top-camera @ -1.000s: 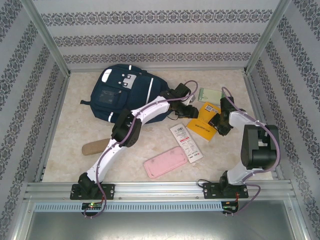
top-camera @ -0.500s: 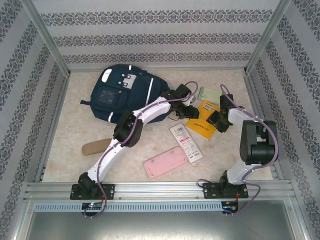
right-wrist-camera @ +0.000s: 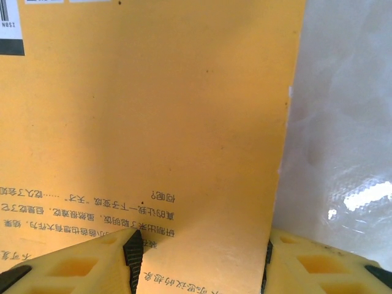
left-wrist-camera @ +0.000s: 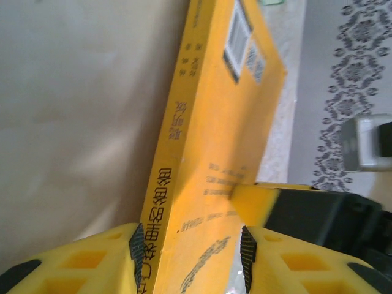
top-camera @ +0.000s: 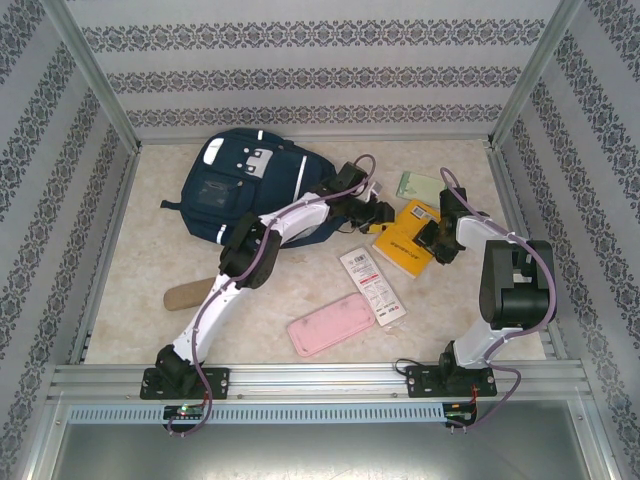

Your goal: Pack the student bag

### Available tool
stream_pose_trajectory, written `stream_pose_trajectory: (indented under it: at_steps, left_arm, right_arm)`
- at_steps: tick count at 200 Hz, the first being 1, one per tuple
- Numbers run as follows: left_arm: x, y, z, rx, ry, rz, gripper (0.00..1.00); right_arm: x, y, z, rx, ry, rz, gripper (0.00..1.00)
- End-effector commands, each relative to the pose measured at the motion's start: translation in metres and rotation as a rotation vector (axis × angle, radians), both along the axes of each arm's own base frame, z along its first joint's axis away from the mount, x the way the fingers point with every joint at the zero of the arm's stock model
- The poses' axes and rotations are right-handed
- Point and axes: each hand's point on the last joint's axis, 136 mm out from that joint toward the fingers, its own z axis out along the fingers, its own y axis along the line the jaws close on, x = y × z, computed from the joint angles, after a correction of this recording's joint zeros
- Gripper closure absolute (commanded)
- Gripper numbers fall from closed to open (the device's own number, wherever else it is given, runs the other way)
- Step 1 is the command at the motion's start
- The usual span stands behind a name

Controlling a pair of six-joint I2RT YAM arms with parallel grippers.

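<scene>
Left gripper (left-wrist-camera: 190, 251): yellow fingers (left-wrist-camera: 79, 263) roughly half apart, astride spine end of stiff yellow paperback book (left-wrist-camera: 214, 122); firm contact not discernible.
Right gripper (right-wrist-camera: 199, 257): similar gap, astride opposite edge of book; hold likewise unclear.
Large navy blue fabric backpack (top-camera: 245, 185): lies flat, far left of beige table (top-camera: 140, 270), left arm crossing its near right corner.
Handling, judged: soft, floppy, light while unfilled; mouth will sag shut.
Best hold: stitched rim of opening or strap, not smooth panel.
</scene>
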Motion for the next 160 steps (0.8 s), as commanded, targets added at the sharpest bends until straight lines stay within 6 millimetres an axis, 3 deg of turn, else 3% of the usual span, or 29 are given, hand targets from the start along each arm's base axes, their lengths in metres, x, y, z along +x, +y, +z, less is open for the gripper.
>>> stream_pose_trajectory:
  at_steps: [1, 21, 91, 160]
  left_arm:
    - [-0.036, -0.037, 0.085, -0.26, -0.032, -0.155, 0.54]
    - [-0.036, -0.038, 0.091, -0.308, -0.033, -0.147, 0.53]
    - [-0.039, -0.02, 0.056, -0.131, -0.041, -0.169, 0.53]
    - [0.019, 0.031, 0.062, 0.079, -0.243, -0.022, 0.53]
  right_arm:
    - [0.025, 0.035, 0.02, 0.116, -0.107, 0.094, 0.47]
    - [0.025, 0.036, 0.022, 0.115, -0.11, 0.095, 0.47]
    - [0.025, 0.034, 0.023, 0.106, -0.108, 0.091, 0.47]
    - [0.018, 0.027, 0.017, 0.061, -0.081, 0.092, 0.52]
